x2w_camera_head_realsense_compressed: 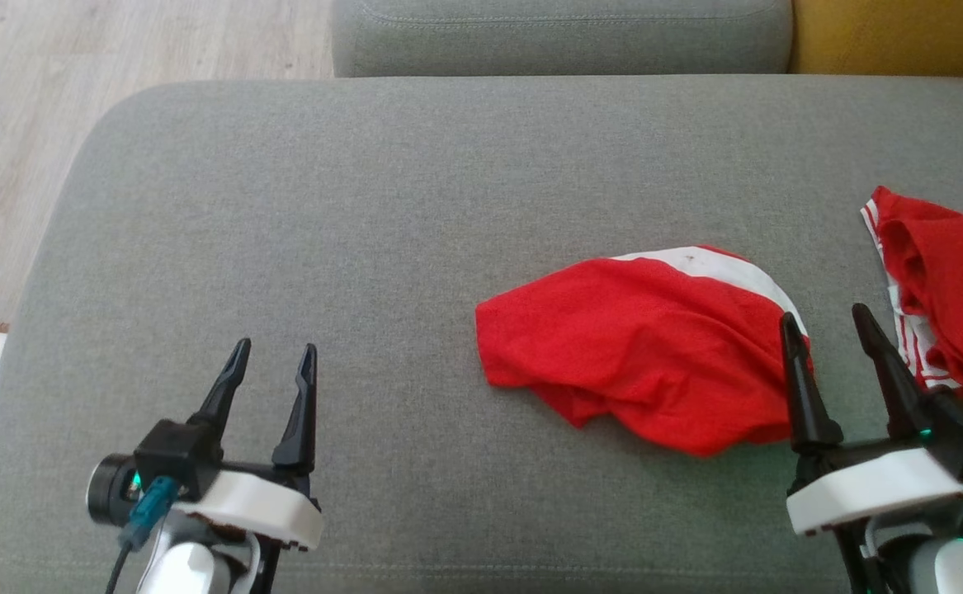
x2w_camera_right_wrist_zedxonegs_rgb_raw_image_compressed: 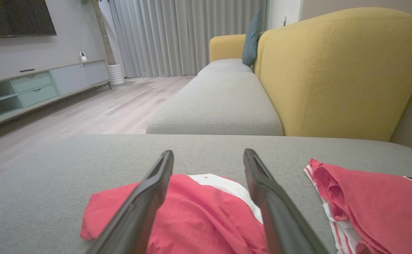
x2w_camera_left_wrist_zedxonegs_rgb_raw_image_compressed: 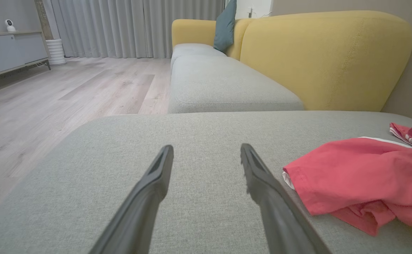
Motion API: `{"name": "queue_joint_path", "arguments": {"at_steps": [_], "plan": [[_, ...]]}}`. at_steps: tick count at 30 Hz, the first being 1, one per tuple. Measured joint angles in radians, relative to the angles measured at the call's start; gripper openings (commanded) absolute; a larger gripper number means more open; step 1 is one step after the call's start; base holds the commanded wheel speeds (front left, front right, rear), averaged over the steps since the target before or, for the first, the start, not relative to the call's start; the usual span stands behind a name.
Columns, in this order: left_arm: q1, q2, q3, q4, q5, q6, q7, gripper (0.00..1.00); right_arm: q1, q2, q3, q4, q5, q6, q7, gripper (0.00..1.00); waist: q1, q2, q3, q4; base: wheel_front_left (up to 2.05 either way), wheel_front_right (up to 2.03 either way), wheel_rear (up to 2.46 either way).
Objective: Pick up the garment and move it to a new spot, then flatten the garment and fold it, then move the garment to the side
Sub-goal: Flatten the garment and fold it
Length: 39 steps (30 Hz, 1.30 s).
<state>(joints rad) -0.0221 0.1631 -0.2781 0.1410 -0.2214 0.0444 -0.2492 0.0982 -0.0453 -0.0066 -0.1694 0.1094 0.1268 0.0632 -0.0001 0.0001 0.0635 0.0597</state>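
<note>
The garment [x2w_camera_head_realsense_compressed: 638, 346] is red with a white band and lies crumpled on the grey cushion [x2w_camera_head_realsense_compressed: 365, 206], right of centre. It also lies low right in the left wrist view [x2w_camera_left_wrist_zedxonegs_rgb_raw_image_compressed: 361, 176]. My right gripper [x2w_camera_head_realsense_compressed: 823, 313] stands open at the garment's right edge, holding nothing. In the right wrist view the garment [x2w_camera_right_wrist_zedxonegs_rgb_raw_image_compressed: 198, 215] spreads under and between the open fingers of that gripper [x2w_camera_right_wrist_zedxonegs_rgb_raw_image_compressed: 208, 151]. My left gripper [x2w_camera_head_realsense_compressed: 276, 346] is open at the lower left over bare cushion, well apart from the garment. Its own view shows the fingers of the left gripper [x2w_camera_left_wrist_zedxonegs_rgb_raw_image_compressed: 206, 146] spread with nothing between them.
A second red garment with white stripes [x2w_camera_head_realsense_compressed: 951, 280] lies bunched at the cushion's right edge, close to my right gripper. Another grey seat [x2w_camera_head_realsense_compressed: 564, 33] adjoins at the back, with a yellow backrest [x2w_camera_right_wrist_zedxonegs_rgb_raw_image_compressed: 333, 70]. Wooden floor [x2w_camera_head_realsense_compressed: 19, 124] drops off to the left.
</note>
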Motion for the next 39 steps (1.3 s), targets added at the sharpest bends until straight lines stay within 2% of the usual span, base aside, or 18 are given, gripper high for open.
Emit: {"name": "queue_joint_path", "arguments": {"at_steps": [13,18,21,25,31,39], "plan": [[-0.003,0.022,-0.009,-0.018,0.002,0.007,0.012,1.0,0.023,0.0,-0.004,-0.012,0.031,0.0,0.01,1.0,0.0,0.0,0.019,0.002,0.0,0.0,0.0],[-0.08,0.012,-0.074,-0.003,0.0,-0.056,0.073,1.0,0.01,0.0,0.001,-0.017,0.032,0.0,0.016,1.0,0.0,0.0,0.061,-0.003,0.0,0.0,0.0],[-0.187,-0.017,-0.11,0.054,-0.019,-0.103,0.134,1.0,-0.004,0.001,0.013,-0.014,0.032,0.0,0.016,1.0,0.0001,0.0,0.094,-0.013,0.0,0.0,0.0],[-0.303,-0.051,-0.146,0.173,-0.069,-0.143,0.218,1.0,-0.048,0.001,0.034,-0.007,0.034,0.0,0.016,1.0,0.0001,0.0,0.133,-0.046,0.0,0.0,0.0],[-0.421,-0.067,-0.188,0.367,-0.133,-0.167,0.267,1.0,-0.07,0.001,0.043,0.019,0.048,0.0,0.006,1.0,0.0002,0.0,0.181,-0.112,0.0,0.0,0.0],[-0.51,-0.062,-0.266,0.487,-0.209,-0.169,0.302,1.0,-0.07,0.001,0.042,0.044,0.071,0.0,-0.008,1.0,0.0001,0.0,0.212,-0.165,0.0,0.0,0.0]]}}
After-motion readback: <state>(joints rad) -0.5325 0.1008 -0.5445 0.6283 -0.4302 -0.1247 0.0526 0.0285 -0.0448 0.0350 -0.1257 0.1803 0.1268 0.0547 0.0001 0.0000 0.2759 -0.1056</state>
